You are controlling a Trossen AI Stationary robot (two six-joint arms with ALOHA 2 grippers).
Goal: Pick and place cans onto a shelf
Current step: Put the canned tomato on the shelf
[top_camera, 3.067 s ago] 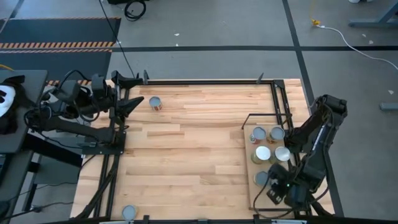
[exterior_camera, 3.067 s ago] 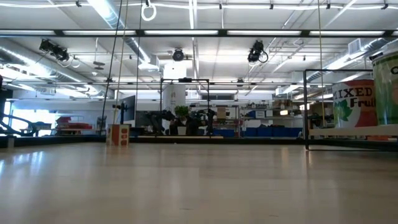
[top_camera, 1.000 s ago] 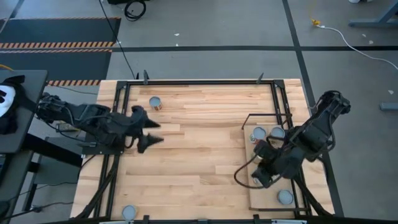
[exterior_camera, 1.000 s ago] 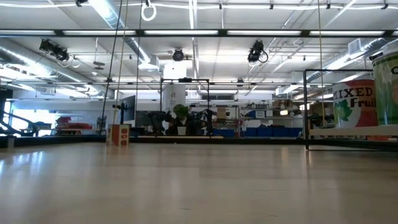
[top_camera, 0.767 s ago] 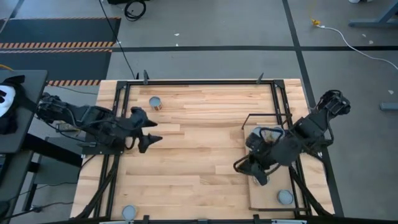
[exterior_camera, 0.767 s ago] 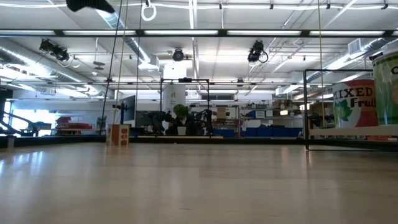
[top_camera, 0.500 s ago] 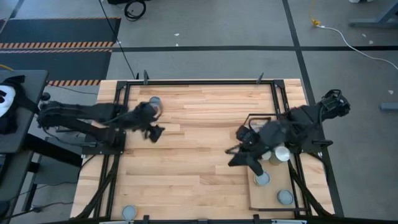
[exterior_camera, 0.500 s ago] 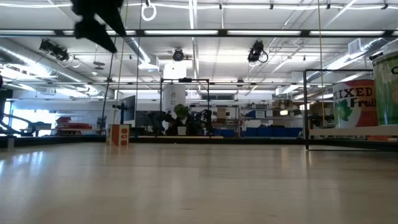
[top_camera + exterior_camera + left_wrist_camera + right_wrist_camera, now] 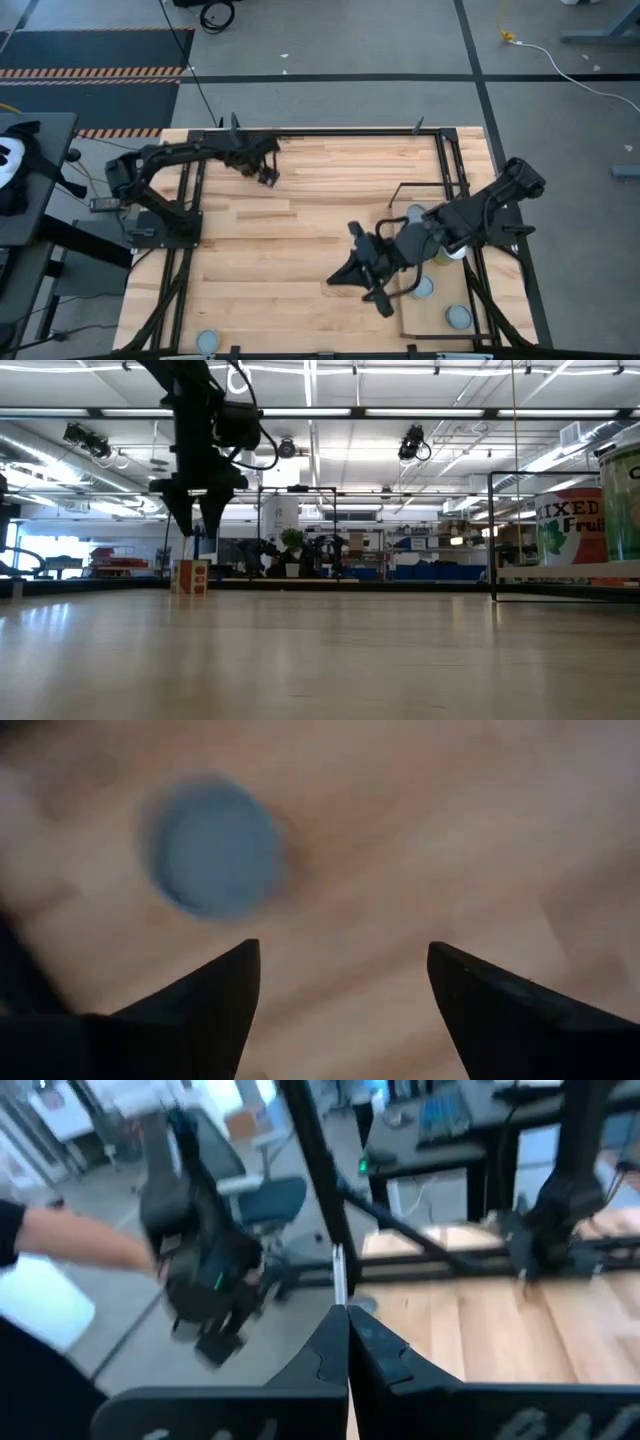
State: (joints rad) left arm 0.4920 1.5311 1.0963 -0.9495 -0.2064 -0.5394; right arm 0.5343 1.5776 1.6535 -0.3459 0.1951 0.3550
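A can with a red label (image 9: 190, 576) stands on the tabletop near its far left corner; its silvery-grey top (image 9: 215, 845) shows in the left wrist view. My left gripper (image 9: 267, 175) hangs open above it, fingers pointing down (image 9: 198, 525), clear of the can. My right gripper (image 9: 340, 278) is shut and empty over the middle of the table, left of the shelf (image 9: 490, 300). Several cans stand on the shelf board, among them one at its far end (image 9: 415, 212) and two nearer (image 9: 424, 288) (image 9: 458, 317).
One more can (image 9: 207, 341) stands at the table's near left edge. A black wire frame (image 9: 440, 185) rises at the shelf's far end. In the low view a "Mixed Fruit" can (image 9: 572, 525) stands on the shelf at the right. A person's arm (image 9: 70, 1240) shows beyond the table.
My left gripper has swung from the table's left side down toward the tabletop and tipped fingers-down above the red-labelled can. My right gripper has left the shelf and gone toward the table's left, out over the middle of the tabletop.
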